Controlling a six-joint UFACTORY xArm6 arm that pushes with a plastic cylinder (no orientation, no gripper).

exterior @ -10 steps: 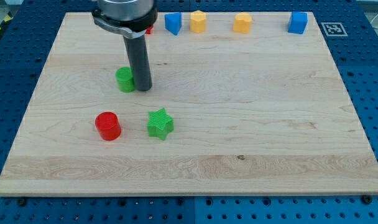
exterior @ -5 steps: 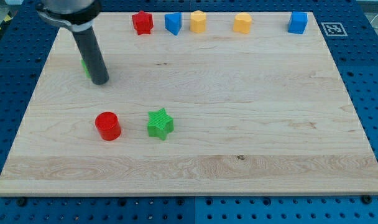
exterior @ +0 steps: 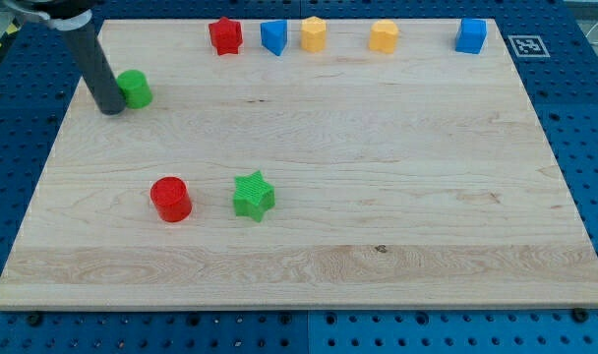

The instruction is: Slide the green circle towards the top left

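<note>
The green circle (exterior: 135,88) lies near the board's left edge, in the upper left part of the view. My dark rod comes down from the view's top left. My tip (exterior: 110,108) rests on the board just left of the green circle and slightly below it, touching or nearly touching its side.
A red star (exterior: 224,35), a blue block (exterior: 272,36), two yellow blocks (exterior: 314,33) (exterior: 383,36) and a blue block (exterior: 470,35) line the top edge. A red circle (exterior: 170,199) and a green star (exterior: 253,195) sit lower left. The wooden board's left edge (exterior: 53,147) is close.
The green circle has slid up and left from the board's left-middle. My tip moved up and left too, passing from the circle's right side to its left side.
</note>
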